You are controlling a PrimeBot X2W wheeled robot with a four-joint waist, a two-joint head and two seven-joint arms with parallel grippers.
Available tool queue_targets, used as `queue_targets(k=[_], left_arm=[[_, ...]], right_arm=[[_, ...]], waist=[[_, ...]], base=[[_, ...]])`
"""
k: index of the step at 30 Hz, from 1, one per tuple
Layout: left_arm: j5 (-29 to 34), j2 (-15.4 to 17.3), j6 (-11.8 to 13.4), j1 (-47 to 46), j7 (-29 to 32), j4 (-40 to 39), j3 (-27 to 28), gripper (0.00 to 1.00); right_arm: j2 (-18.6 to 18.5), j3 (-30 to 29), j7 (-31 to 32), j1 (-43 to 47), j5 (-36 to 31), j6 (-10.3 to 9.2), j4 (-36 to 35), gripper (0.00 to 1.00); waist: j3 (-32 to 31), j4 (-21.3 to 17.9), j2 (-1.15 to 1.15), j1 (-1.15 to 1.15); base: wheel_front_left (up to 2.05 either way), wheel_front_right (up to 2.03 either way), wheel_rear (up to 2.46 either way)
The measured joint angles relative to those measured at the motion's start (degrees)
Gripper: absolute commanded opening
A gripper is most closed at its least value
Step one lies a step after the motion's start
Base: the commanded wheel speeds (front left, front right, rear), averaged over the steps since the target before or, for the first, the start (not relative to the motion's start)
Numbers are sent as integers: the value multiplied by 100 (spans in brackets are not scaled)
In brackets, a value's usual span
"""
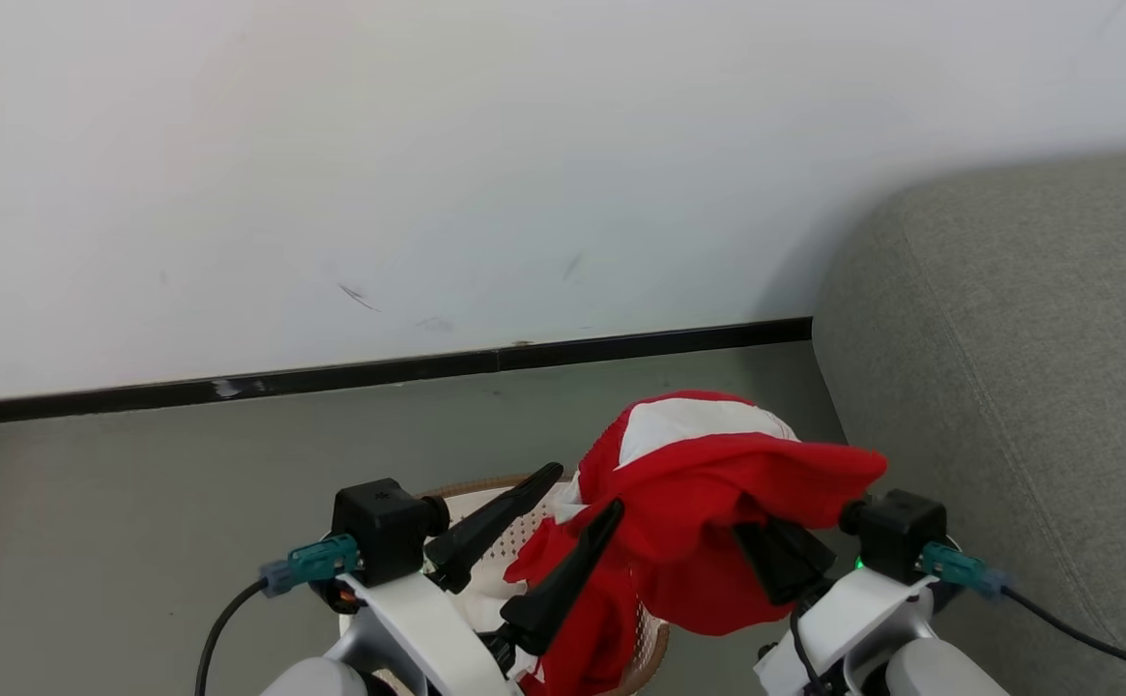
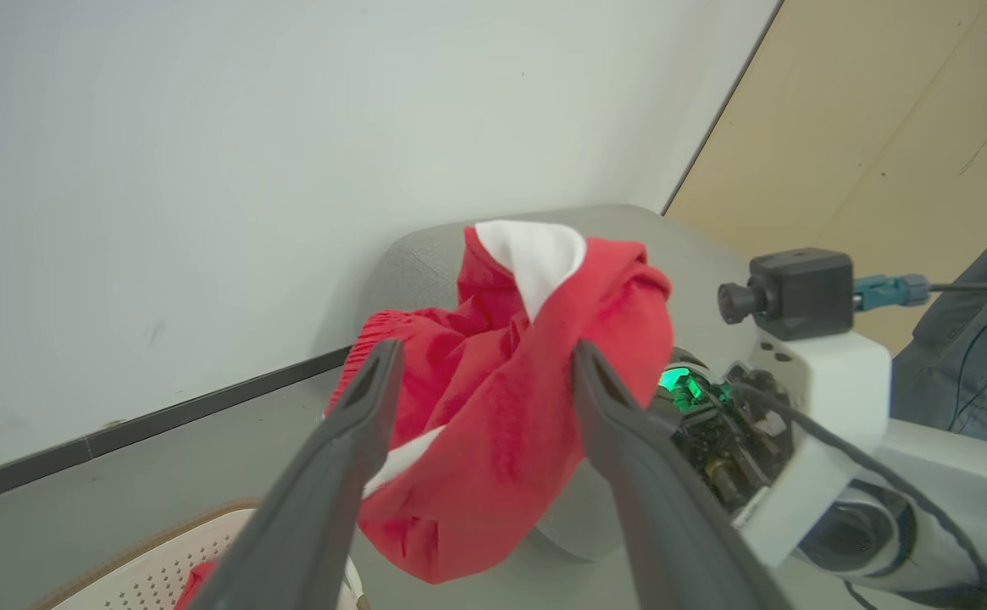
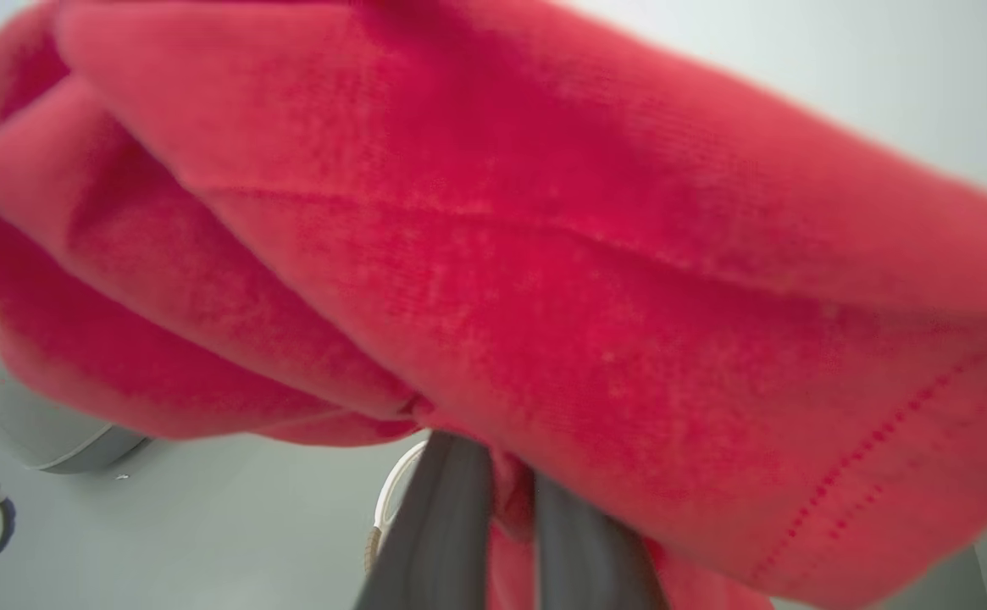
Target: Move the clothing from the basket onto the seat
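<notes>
Pinching the clothing (image 1: 717, 483) in the right gripper (image 3: 510, 496), fingers pressed together on a fold. Bright red, soft and bunched, with a white panel on top; hanging above the basket (image 1: 514, 546), just beside the grey seat (image 1: 1007, 387). Holding the left gripper (image 1: 584, 489) spread wide and empty near the cloth. With more red fabric (image 1: 577, 643) down in the basket.
</notes>
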Motion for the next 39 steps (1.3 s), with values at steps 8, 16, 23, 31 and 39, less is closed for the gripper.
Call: queue_targets(k=[8, 16, 23, 31, 39], left_arm=[[104, 57, -99, 90, -218, -4, -34, 100], [109, 175, -165, 90, -315, 12, -78, 100], [118, 196, -220, 91, -432, 14, -137, 100], [115, 198, -257, 90, -505, 18, -245, 100], [100, 199, -293, 90, -555, 38, -343, 100]], right_arm=[[-100, -390, 0, 132, -24, 0, -105, 0], [-163, -710, 0, 215, -154, 0, -268, 0], [-166, -911, 0, 355, -208, 0, -376, 0], [-194, -1170, 0, 499, -311, 0, -514, 0], [-227, -1449, 0, 685, -404, 0, -671, 0]], waist=[[31, -175, 0, 0], [54, -395, 0, 0], [72, -616, 0, 0], [68, -904, 0, 0], [56, -1236, 0, 0]], base=[[0, 0, 0], [0, 0, 0], [0, 0, 0], [0, 0, 0], [0, 0, 0]])
